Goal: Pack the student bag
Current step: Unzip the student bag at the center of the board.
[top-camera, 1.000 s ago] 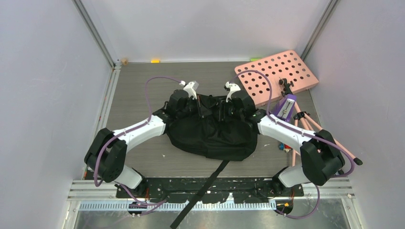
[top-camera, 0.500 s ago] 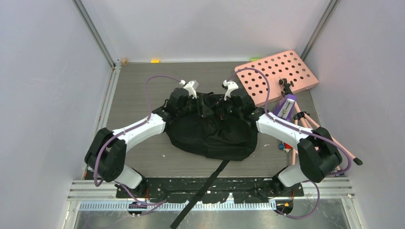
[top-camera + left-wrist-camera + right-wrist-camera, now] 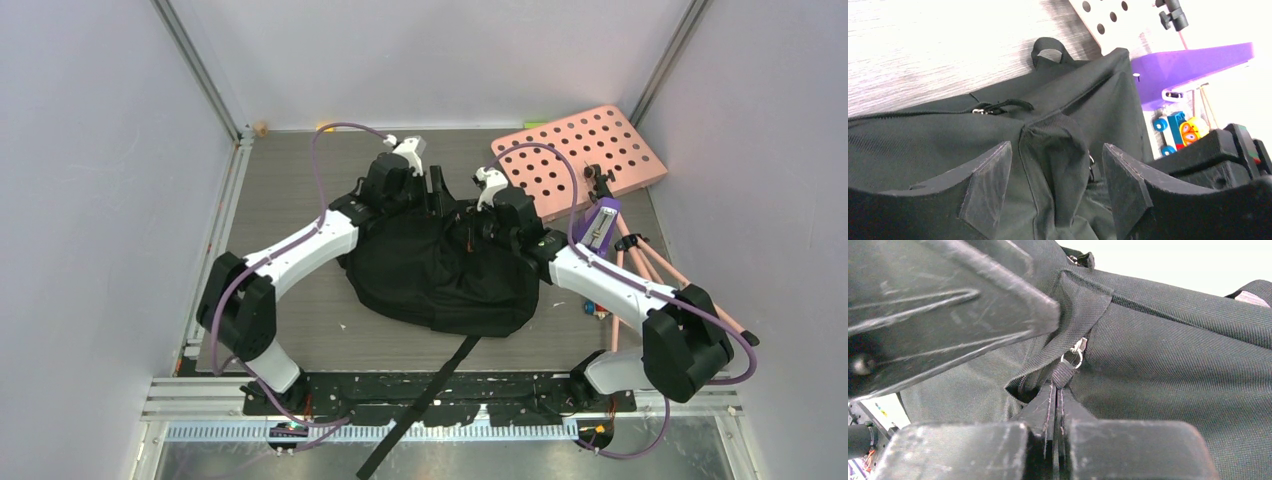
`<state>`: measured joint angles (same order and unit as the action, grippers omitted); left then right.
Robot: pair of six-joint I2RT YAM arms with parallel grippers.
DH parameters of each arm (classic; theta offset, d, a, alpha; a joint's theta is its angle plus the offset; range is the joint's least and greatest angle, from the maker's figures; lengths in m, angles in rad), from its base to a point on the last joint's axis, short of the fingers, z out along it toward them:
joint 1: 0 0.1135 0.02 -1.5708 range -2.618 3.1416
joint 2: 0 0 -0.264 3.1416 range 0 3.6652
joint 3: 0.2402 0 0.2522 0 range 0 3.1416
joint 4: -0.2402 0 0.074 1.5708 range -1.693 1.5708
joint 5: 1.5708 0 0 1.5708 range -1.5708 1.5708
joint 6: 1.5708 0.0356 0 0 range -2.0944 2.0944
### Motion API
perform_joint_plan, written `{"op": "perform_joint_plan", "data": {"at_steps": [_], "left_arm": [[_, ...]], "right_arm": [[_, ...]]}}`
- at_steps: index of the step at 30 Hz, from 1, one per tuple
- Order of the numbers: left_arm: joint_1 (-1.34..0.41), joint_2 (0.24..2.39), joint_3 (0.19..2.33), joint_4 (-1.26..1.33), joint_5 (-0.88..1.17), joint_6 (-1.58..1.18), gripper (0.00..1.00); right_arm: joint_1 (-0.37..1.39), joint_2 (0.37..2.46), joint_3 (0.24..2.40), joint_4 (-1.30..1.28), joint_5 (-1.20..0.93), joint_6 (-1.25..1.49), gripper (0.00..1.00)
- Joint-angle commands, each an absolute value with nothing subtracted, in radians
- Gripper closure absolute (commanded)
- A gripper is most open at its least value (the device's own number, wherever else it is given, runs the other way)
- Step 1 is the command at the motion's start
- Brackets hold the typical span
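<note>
Atop the student bag [image 3: 440,285], left end effector [image 3: 1057,150] stands open, right end effector [image 3: 1055,395] pinches its zipper pull [image 3: 1064,374].

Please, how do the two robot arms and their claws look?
Each arm, left arm and right arm, has white link covers between bulky black joints. A purple cable runs along each. The left claw and right claw have matte black, scratched, wedge-shaped fingers.

Pale lilac walls [image 3: 90,200] enclose a grey wood-grain tabletop [image 3: 270,200], possibly laminate.
</note>
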<state>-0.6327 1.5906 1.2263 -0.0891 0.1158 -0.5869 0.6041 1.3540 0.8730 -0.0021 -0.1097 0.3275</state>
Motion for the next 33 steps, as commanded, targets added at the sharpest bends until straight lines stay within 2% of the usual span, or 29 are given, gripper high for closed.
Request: {"op": "perform_joint_plan", "data": {"at_steps": [1,3,11,14,18,22,24,29,33], "left_arm": [[-0.63,1.65,1.31,-0.092,0.094,-0.546,0.31],[-0.629,1.678,1.339,-0.116,0.092,-0.54,0.33],[-0.655,1.734,1.374,-0.112,0.09,-0.544,0.54],[-0.677,1.722,1.366,-0.113,0.041,-0.537,0.55],[-0.725,1.67,1.339,-0.125,-0.111,-0.508,0.44],[-0.769,1.622,1.313,-0.13,-0.213,-0.501,0.42],[-0.777,1.618,1.309,-0.131,-0.22,-0.507,0.43],[-0.78,1.64,1.309,-0.142,-0.193,-0.542,0.54],[-0.781,1.659,1.316,-0.161,-0.19,-0.565,0.57]], "right_arm": [[0.604,1.323,0.865,0.006,-0.139,0.337,1.0],[0.604,1.322,0.864,0.008,-0.141,0.34,1.0],[0.604,1.33,0.853,0.02,-0.141,0.341,1.0],[0.604,1.335,0.853,0.021,-0.141,0.341,1.0],[0.604,1.334,0.85,0.023,-0.14,0.339,1.0],[0.604,1.332,0.849,0.027,-0.14,0.34,1.0],[0.604,1.334,0.848,0.03,-0.142,0.342,1.0],[0.604,1.335,0.849,0.034,-0.147,0.348,1.0],[0.604,1.324,0.847,0.031,-0.144,0.348,1.0]]}}
